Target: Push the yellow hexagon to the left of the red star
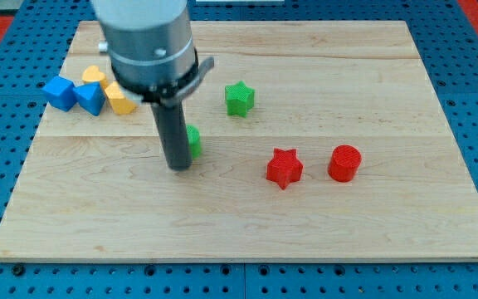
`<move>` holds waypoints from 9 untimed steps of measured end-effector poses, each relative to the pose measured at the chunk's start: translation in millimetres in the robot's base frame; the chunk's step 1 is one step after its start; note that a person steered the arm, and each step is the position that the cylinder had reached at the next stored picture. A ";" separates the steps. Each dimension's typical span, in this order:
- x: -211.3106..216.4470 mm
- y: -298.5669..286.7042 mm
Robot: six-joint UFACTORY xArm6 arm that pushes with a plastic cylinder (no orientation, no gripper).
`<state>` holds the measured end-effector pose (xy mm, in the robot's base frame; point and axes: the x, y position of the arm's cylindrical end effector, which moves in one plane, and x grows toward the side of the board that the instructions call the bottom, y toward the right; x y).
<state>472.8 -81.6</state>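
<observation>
A: Camera view: where's my tip [178, 167]?
B: Beside a half-hidden green block [193, 140]. No tool.
A: The yellow hexagon [121, 99]?
B: Top left on the worktop [388, 216], touching blue blocks [75, 94], far from the red star [284, 168].

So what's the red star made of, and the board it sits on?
The red star looks like plastic: one solid bright colour, a matte surface and crisp moulded or printed edges, though I can't be sure. The board looks like pale wood, with grain lines and plank seams running across it and a smooth, unpainted finish.
</observation>
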 end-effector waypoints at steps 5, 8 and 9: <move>-145.1 -59.5; -94.9 -100.1; -61.5 -100.1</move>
<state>411.3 -181.7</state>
